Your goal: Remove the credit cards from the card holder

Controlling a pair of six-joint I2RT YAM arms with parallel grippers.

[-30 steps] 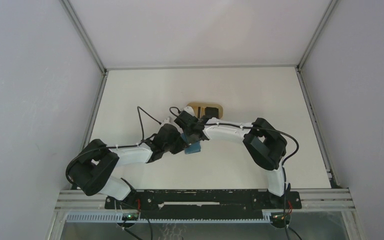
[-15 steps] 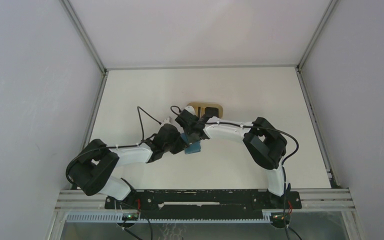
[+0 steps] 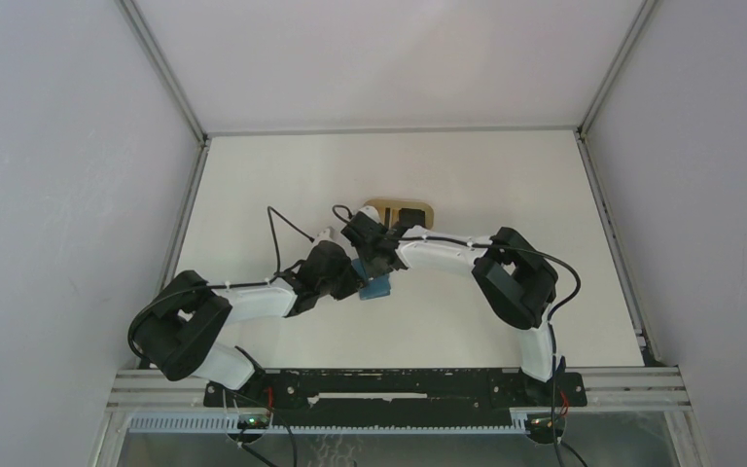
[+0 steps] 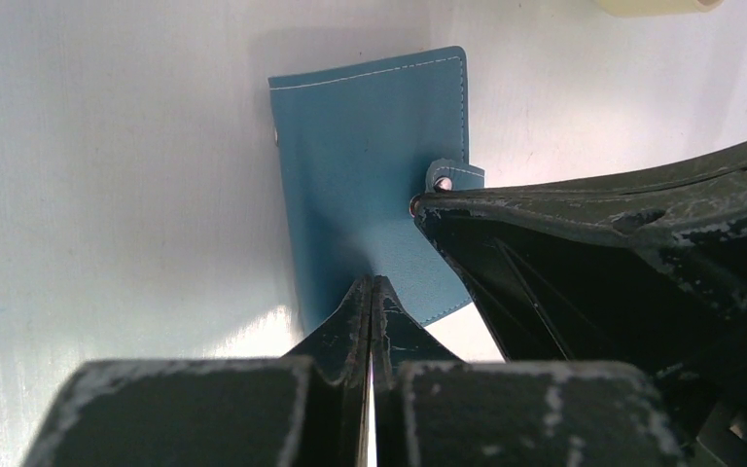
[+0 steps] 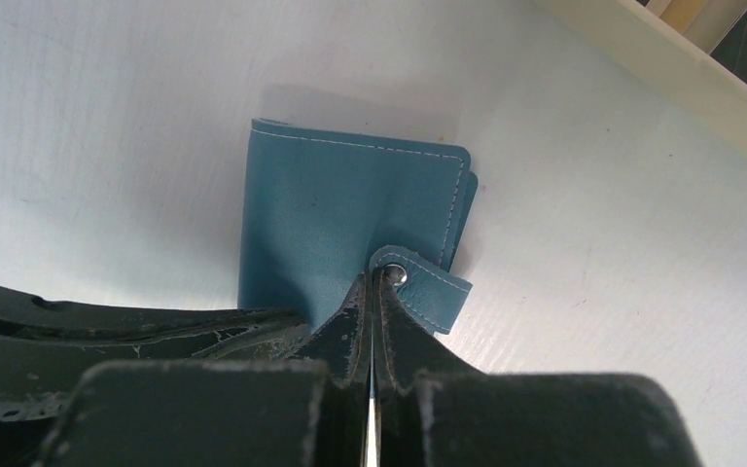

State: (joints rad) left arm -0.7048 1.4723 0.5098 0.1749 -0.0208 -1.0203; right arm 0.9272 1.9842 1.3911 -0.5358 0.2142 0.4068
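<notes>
The card holder (image 3: 377, 288) is lying folded on the white table (image 3: 282, 175), on the near side of the beige tray (image 3: 377, 206) and apart from it. Its teal cover is facing up and its snap tab (image 5: 418, 282) is sticking out past one edge; no credit cards are showing. The left gripper (image 4: 372, 292) is resting its tips on the cover, closed flat together with nothing between them, probably pinning the wallet so it cannot slide. The right gripper (image 5: 370, 287), likewise closed to a point, is touching the tab at its metal stud, seemingly working the flap loose. Nothing here is bearing a brand, label or lettering; only pale stitching is running along the edges.
</notes>
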